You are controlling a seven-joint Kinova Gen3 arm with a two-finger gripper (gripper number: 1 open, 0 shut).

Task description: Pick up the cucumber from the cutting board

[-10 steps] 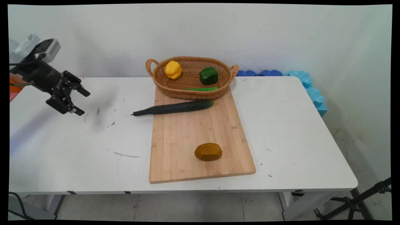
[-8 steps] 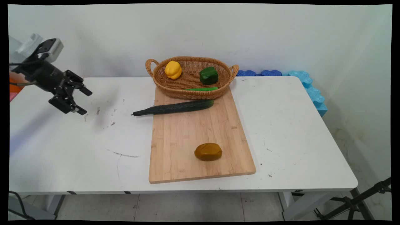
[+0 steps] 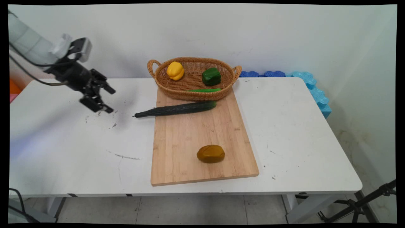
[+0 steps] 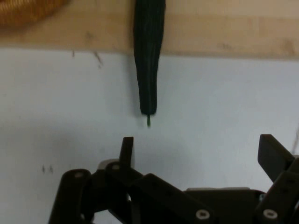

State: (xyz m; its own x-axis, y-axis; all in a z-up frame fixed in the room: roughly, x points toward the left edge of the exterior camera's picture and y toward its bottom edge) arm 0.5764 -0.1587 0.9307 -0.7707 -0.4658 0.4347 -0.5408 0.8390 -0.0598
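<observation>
The black gripper point(image 3: 110, 100) hangs above the left part of the white table point(image 3: 63, 152), its two fingers point(image 4: 127, 150) spread wide apart and holding nothing. It points toward the thin stem end of a long, dark green cucumber point(image 3: 175, 109), which lies near it but clear of it. In the hand view the cucumber point(image 4: 148, 56) tapers down to a small pale green tip just ahead of the spread fingers. The cucumber's skin is dark and finely ridged; its thick end rests on a pale wooden cutting board point(image 3: 199, 139), while its narrow end reaches off the board's left edge onto the bare table. Behind the cucumber, at the board's far end, stands an oval wicker basket point(image 3: 164, 87) with two loop handles, holding a yellow pepper point(image 3: 175, 70), a green pepper point(image 3: 211, 76) and a slim, light green vegetable point(image 3: 204, 90) lying along its near wall. A brownish-yellow potato point(image 3: 210, 154) sits alone near the board's front edge. Blue foam pieces point(image 3: 311, 87) line the wall behind the table's far right corner.
</observation>
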